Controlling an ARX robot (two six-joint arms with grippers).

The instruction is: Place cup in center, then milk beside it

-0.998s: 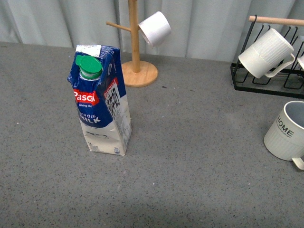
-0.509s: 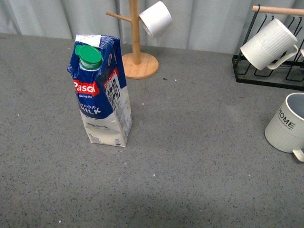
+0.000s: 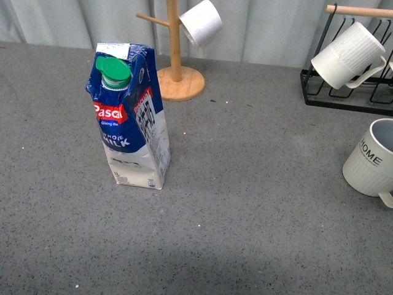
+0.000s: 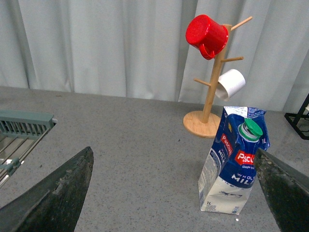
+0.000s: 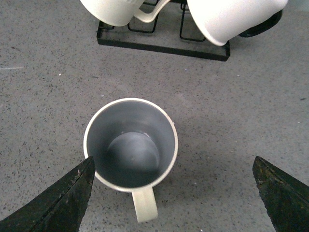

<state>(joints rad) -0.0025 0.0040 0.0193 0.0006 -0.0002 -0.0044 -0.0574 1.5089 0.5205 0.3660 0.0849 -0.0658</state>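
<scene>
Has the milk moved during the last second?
No. The milk and the wooden stand both sit slightly higher in the front view, gap unchanged: only the camera shifted.

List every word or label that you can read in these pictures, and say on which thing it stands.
"HOME": on the side of the mug.
"WHOLE MILK": on the front of the milk carton.
"Pasc...": on the carton's red brand label; the rest of the name is cut off at the carton's corner.
The small print on the carton's side is too small to read.
</scene>
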